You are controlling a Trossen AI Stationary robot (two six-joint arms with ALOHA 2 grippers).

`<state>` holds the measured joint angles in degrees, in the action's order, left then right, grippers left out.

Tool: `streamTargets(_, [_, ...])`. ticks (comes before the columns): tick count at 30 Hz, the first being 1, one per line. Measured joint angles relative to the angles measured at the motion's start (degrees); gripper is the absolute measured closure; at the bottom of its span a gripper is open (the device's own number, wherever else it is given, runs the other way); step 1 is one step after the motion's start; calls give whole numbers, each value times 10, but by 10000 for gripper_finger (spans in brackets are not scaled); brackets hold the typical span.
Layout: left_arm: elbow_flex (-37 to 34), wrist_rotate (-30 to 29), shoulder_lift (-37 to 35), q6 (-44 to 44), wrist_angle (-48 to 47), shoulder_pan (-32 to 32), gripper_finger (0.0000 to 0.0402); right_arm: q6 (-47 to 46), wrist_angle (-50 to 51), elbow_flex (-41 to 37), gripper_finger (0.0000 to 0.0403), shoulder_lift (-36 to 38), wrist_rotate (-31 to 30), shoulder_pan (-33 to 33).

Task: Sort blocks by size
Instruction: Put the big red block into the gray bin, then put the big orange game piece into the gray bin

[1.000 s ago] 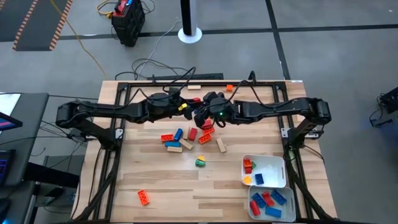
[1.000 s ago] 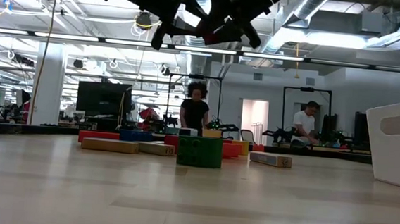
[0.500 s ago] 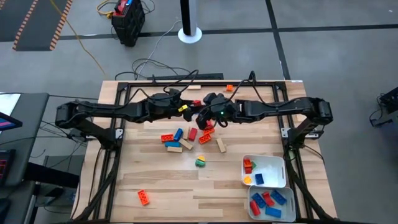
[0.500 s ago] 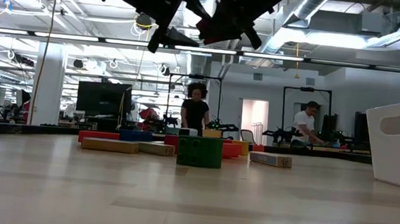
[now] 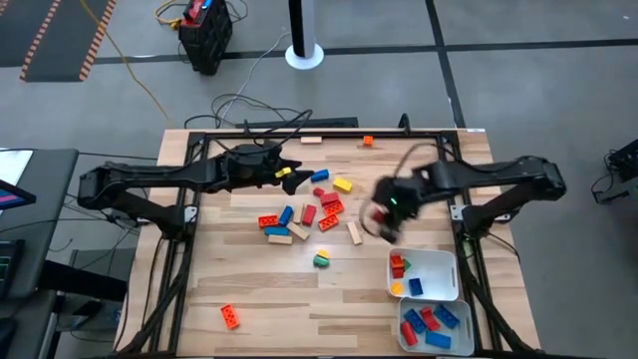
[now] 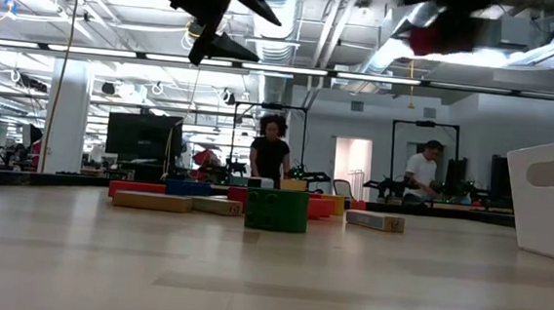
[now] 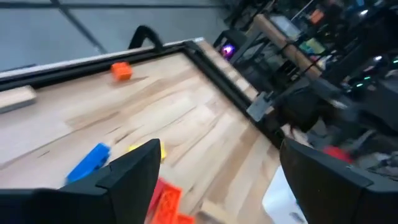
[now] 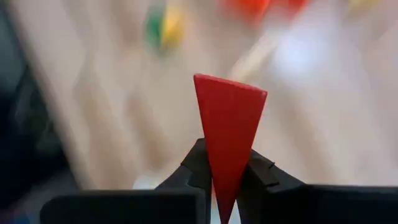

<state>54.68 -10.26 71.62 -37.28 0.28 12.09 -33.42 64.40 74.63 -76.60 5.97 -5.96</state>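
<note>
The right claw [image 5: 385,213] is pinching a red block [image 8: 229,140]; it should be lowering it squarely over the nearer white tray [image 5: 439,261]. The left claw [image 7: 214,171] is hanging spread.

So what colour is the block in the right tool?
Red block, pinched in the right tool; right wrist view shows it best.

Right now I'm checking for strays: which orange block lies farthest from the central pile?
The orange block near the table's front left corner; it lies alone, while the other orange one sits at the back edge, nearer the pile.
</note>
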Motion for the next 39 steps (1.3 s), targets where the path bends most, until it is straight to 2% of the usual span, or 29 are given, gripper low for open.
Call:
streamTargets(3, [0, 13, -4, 0, -19, 15, 86, -55, 69, 0, 339, 23, 64, -68])
streamTargets(8, [0, 25, -4, 0, -22, 34, 86, -209, 65, -28, 339, 52, 79, -193])
streamTargets(15, [0, 38, -4, 11, -19, 50, 86, -438, -112, -146, 339, 62, 108, -337])
streamTargets(22, [0, 69, -4, 36, -19, 54, 86, -622, -354, -260, 339, 54, 110, -412])
streamTargets(25, [0, 104, -4, 42, -21, 54, 86, -663, -396, -280, 338, 32, 110, -434])
streamTargets(27, [0, 164, -4, 69, -31, 54, 86, -685, -389, -282, 321, 15, 112, -445])
streamTargets(29, [0, 249, -4, 106, -60, 51, 86, -690, -390, -282, 287, 3, 125, -452])
streamTargets(32, [0, 352, -9, 151, -151, 40, 86, -689, -391, -282, 229, 3, 143, -450])
streamTargets(34, [0, 383, -10, 185, -231, 26, 86, -684, -383, -282, 196, 15, 154, -449])
streamTargets(36, [0, 386, -14, 224, -322, 3, 86, -689, -357, -281, 172, 39, 170, -442])
streamTargets(39, [0, 382, -14, 287, -425, -53, 86, -697, -292, -280, 161, 86, 182, -432])
